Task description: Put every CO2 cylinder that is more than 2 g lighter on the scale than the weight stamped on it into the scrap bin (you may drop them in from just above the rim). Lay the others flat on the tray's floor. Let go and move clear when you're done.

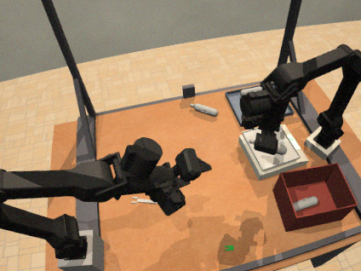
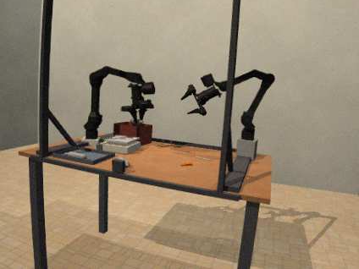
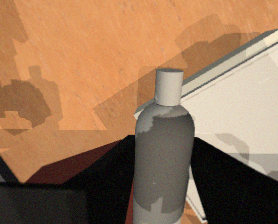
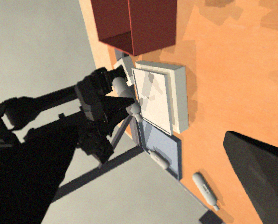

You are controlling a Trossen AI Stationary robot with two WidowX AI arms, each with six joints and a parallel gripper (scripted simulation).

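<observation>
My left gripper (image 1: pixel 266 146) (image 2: pixel 137 122) is shut on a grey CO2 cylinder (image 3: pixel 165 150) (image 1: pixel 280 150), held nearly level above the white scale (image 1: pixel 262 171) (image 2: pixel 123 146) (image 3: pixel 240 85) (image 4: pixel 178 100). No stamp or scale reading is legible. My right gripper (image 1: pixel 193 186) (image 2: pixel 185 106) is open and empty in the air, away from the scale. One cylinder (image 1: pixel 306 203) lies in the dark red scrap bin (image 1: pixel 286 211) (image 2: pixel 146 134) (image 4: pixel 155 30). Another cylinder (image 1: pixel 251 89) (image 2: pixel 76 155) (image 4: pixel 159 160) lies in the blue tray (image 1: pixel 233 105) (image 4: pixel 172 146). A third cylinder (image 1: pixel 205 110) (image 4: pixel 205 190) lies on the table.
A small dark block (image 1: pixel 188 90) (image 2: pixel 118 165) stands at the table edge beside the loose cylinder. A white tool-like piece (image 1: pixel 146 201) lies under the right arm. A green piece (image 1: pixel 229 248) and an orange piece (image 2: pixel 186 164) lie on the table. Frame posts rise beside the tray.
</observation>
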